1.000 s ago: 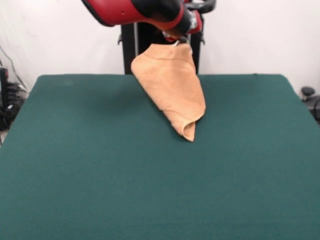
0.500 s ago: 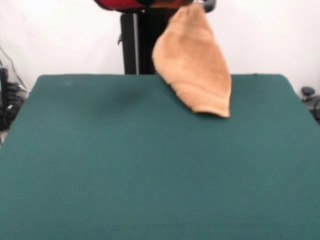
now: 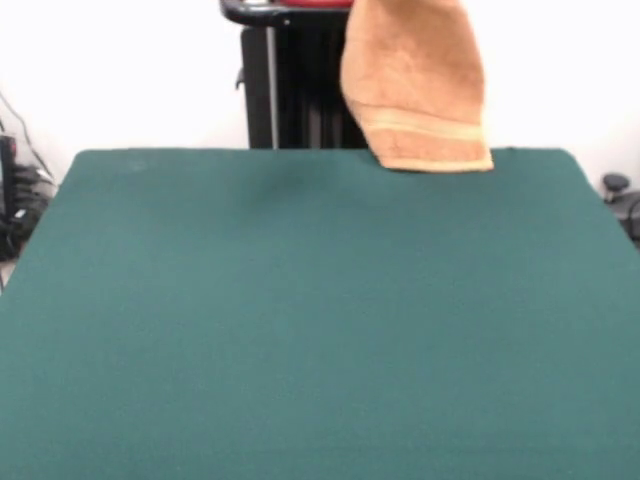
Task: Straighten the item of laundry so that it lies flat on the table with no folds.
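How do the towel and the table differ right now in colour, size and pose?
The towel is orange-tan; the table is dark green. The towel is far smaller than the table. The towel hangs in the air, its banded lower edge lowest, while the table lies flat. Both look soft-surfaced.

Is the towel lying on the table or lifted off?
Lifted off: the towel hangs above the table, bottom edge clear.

The orange-tan towel (image 3: 415, 85) hangs at the frame's top centre-right — border band lowest, its upper end cut off by the top edge — above the green table (image 3: 300, 320).
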